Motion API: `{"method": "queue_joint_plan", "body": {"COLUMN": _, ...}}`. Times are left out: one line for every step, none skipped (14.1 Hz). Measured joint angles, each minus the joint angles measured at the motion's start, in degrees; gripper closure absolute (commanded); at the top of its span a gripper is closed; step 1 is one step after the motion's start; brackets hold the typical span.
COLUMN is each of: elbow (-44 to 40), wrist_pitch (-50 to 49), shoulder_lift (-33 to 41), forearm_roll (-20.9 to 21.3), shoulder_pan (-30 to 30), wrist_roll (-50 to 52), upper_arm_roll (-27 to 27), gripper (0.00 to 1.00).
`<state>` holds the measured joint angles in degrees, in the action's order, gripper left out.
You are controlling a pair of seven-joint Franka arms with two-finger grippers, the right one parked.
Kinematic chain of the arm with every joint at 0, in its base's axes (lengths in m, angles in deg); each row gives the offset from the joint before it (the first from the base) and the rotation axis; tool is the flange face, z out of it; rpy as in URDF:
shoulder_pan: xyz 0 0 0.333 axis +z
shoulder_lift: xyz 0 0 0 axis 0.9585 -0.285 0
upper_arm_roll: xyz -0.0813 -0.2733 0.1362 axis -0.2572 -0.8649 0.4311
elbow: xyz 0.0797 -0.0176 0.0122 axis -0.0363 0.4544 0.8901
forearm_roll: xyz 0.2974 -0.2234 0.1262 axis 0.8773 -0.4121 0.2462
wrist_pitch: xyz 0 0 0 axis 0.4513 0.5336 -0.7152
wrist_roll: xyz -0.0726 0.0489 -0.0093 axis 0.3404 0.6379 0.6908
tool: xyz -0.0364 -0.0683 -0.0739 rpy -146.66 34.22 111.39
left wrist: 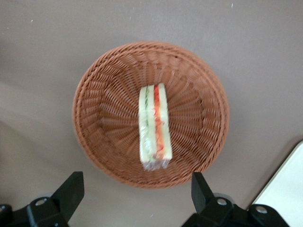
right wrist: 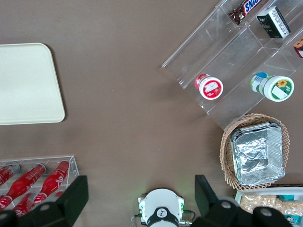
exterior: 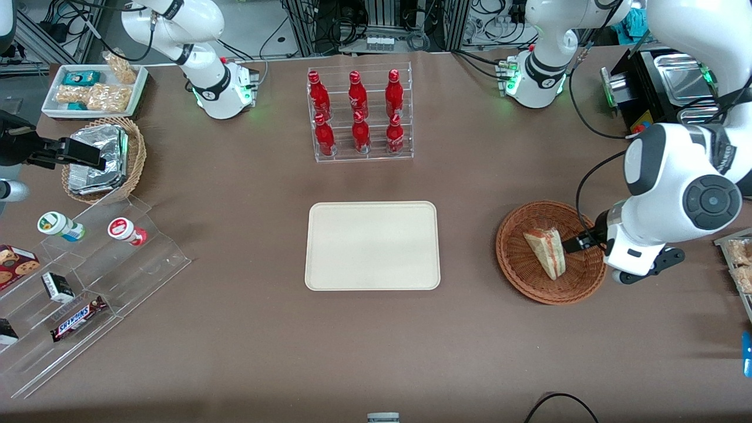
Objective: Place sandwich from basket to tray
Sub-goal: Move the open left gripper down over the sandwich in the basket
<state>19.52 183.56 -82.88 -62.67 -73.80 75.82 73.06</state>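
Observation:
A wrapped sandwich (exterior: 546,251) lies in the shallow reddish-brown basket (exterior: 517,271), showing white bread with green and red filling in the left wrist view (left wrist: 154,126). My left gripper (exterior: 574,243) hangs open above the basket's rim (left wrist: 104,94) on the side toward the working arm's end. Its two black fingers (left wrist: 71,189) stand wide apart with nothing between them, short of the sandwich's wrapped end. The cream-beige tray (exterior: 372,245) lies flat at mid-table beside the basket, bare; a corner of the tray (left wrist: 286,189) shows in the left wrist view.
A clear rack of red bottles (exterior: 359,114) stands farther from the front camera than the tray. Toward the parked arm's end are a tan basket of foil packs (exterior: 100,158), a white tray of snack bags (exterior: 94,89) and a clear tiered stand with snacks (exterior: 88,276).

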Motion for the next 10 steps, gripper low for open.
{"method": "queue_joint_plan", "body": {"elbow": 1.31, "wrist_pitch": 2.65, "shoulder_lift": -0.29, "forearm_roll": -0.26, "shoulder_pan": 0.00, "wrist_roll": 2.08, "upper_arm_roll": -0.01, "gripper": 0.00}}
{"method": "queue_joint_plan", "body": {"elbow": 2.49, "wrist_pitch": 5.03, "shoulder_lift": -0.90, "forearm_roll": -0.41, "shoulder_pan": -0.01, "wrist_roll": 3.84, "upper_arm_roll": -0.02, "gripper": 0.00}}
{"method": "queue_joint_plan", "body": {"elbow": 3.45, "wrist_pitch": 6.97, "shoulder_lift": -1.71, "forearm_roll": -0.49, "shoulder_pan": -0.01, "wrist_roll": 5.12, "upper_arm_roll": -0.02, "gripper": 0.00}}
{"method": "queue_joint_plan", "body": {"elbow": 4.27, "wrist_pitch": 8.61, "shoulder_lift": -2.63, "forearm_roll": -0.53, "shoulder_pan": -0.01, "wrist_roll": 6.04, "upper_arm_roll": -0.03, "gripper": 0.00}}
{"method": "queue_joint_plan", "body": {"elbow": 4.95, "wrist_pitch": 9.85, "shoulder_lift": -3.54, "forearm_roll": -0.55, "shoulder_pan": -0.01, "wrist_roll": 6.64, "upper_arm_roll": -0.04, "gripper": 0.00}}
{"method": "queue_joint_plan", "body": {"elbow": 5.65, "wrist_pitch": 11.02, "shoulder_lift": -4.37, "forearm_roll": -0.57, "shoulder_pan": -0.01, "wrist_roll": 6.96, "upper_arm_roll": -0.04, "gripper": 0.00}}
{"method": "queue_joint_plan", "body": {"elbow": 6.63, "wrist_pitch": 12.41, "shoulder_lift": -4.96, "forearm_roll": -0.58, "shoulder_pan": -0.02, "wrist_roll": 7.12, "upper_arm_roll": -0.05, "gripper": 0.00}}
{"method": "queue_joint_plan", "body": {"elbow": 7.96, "wrist_pitch": 14.23, "shoulder_lift": -5.29, "forearm_roll": -0.59, "shoulder_pan": -0.02, "wrist_roll": 7.20, "upper_arm_roll": -0.07, "gripper": 0.00}}
{"method": "queue_joint_plan", "body": {"elbow": 9.64, "wrist_pitch": 16.22, "shoulder_lift": -5.41, "forearm_roll": -0.60, "shoulder_pan": -0.03, "wrist_roll": 7.26, "upper_arm_roll": -0.10, "gripper": 0.00}}
{"method": "queue_joint_plan", "body": {"elbow": 11.46, "wrist_pitch": 18.09, "shoulder_lift": -5.42, "forearm_roll": -0.60, "shoulder_pan": -0.04, "wrist_roll": 7.29, "upper_arm_roll": -0.14, "gripper": 0.00}}
